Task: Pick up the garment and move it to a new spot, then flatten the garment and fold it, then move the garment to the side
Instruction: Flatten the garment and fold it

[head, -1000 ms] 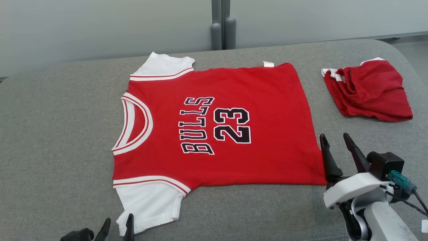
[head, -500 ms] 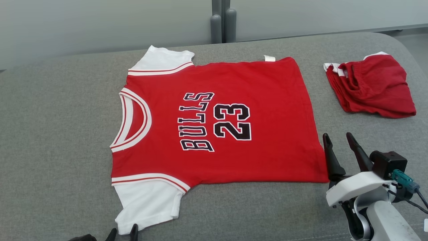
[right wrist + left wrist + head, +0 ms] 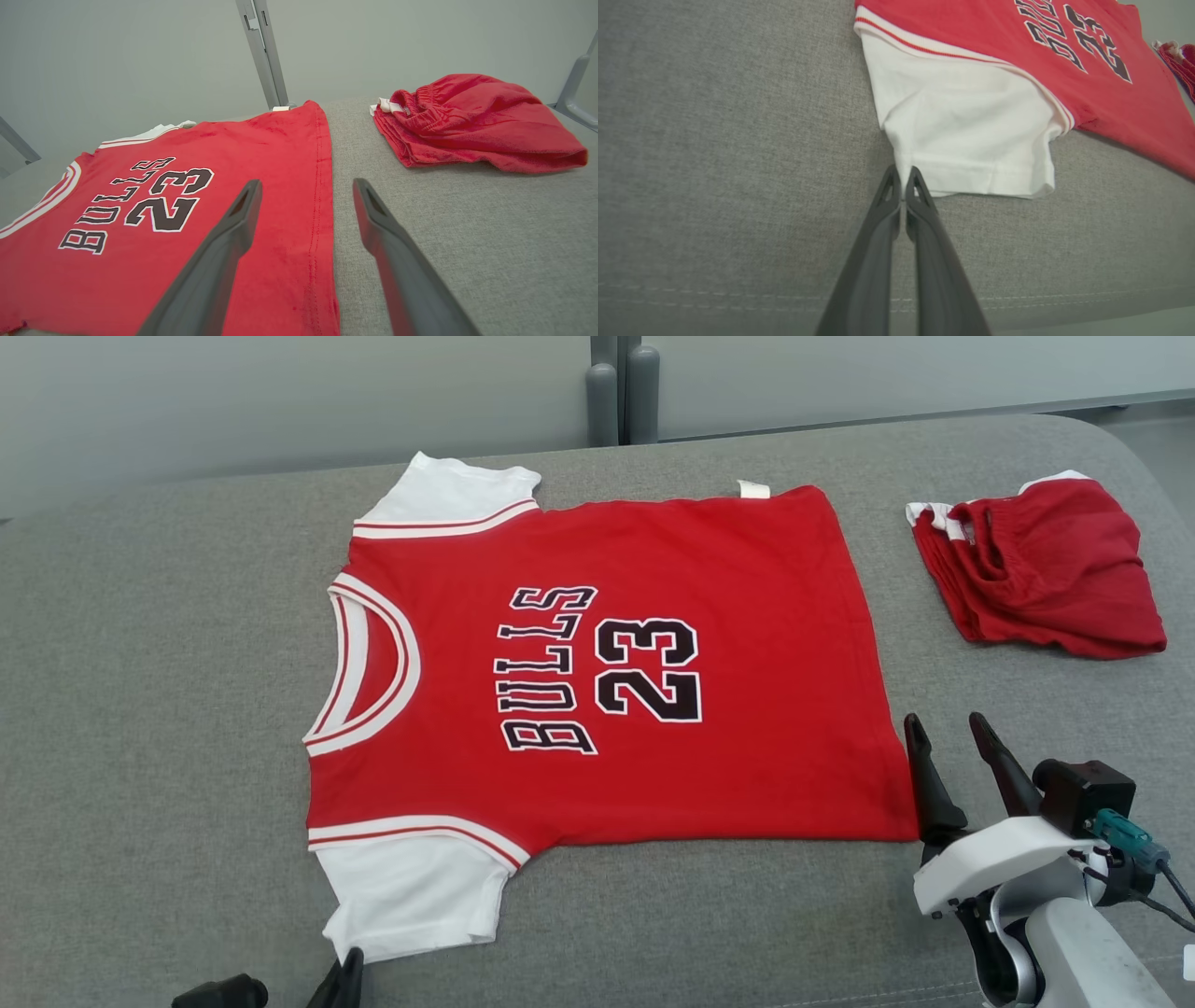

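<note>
The left tool [image 3: 902, 176], open one second ago, has closed on the hem corner of the white sleeve [image 3: 966, 135] of the jersey [image 3: 728, 569]. The head camera has shifted slightly.

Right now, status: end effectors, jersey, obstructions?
Left end effector shut on jersey sleeve corner. Right end effector open at hem. Red shorts far right, apart.
</note>
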### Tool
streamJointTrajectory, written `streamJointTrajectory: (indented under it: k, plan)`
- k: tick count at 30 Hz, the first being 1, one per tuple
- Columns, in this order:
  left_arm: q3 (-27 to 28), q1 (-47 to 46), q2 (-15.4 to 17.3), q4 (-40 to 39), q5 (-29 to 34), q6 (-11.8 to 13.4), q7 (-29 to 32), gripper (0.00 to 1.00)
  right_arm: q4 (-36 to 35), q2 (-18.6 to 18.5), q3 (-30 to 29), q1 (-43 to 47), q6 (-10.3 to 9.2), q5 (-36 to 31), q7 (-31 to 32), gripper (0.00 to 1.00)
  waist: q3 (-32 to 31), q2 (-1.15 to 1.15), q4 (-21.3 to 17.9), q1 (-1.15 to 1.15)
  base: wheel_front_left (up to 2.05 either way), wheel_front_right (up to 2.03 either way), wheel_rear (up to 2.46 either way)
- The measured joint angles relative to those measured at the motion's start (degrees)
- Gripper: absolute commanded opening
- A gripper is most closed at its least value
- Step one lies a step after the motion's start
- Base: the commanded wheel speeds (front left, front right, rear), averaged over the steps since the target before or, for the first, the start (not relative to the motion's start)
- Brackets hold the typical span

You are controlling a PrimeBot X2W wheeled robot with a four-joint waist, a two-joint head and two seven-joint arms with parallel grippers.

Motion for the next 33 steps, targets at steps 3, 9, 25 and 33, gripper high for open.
streamJointTrajectory:
  k: [3,9,25,33]
  plan:
    - [0.2,-1.1,-0.4,-0.4,-1.0,-0.5,-0.9,0.0,1.3,0.1,-0.4,0.1,0.04,0.5,0.0,1.0,0.2,0.0,-0.1,0.0,0.0,0.0,0.0]
    - [0.6,-3.4,-0.7,-3.8,-1.2,-1.4,-3.2,0.0,3.7,0.5,-1.9,2.2,1.15,3.7,0.0,1.0,0.7,0.0,-0.2,0.0,0.0,0.0,0.0]
    - [-0.2,-5.3,-0.9,-9.6,0.6,-1.5,-5.3,0.0,9.0,2.9,-1.1,4.8,4.71,7.9,0.4,1.0,1.7,0.0,-0.9,0.0,0.0,0.0,0.0]
    - [-1.4,-5.3,-0.9,-10.2,1.2,-1.5,-4.7,0.0,12.0,3.1,-1.2,4.0,5.13,8.7,0.4,1.0,1.7,0.0,0.6,0.0,0.0,0.0,0.0]
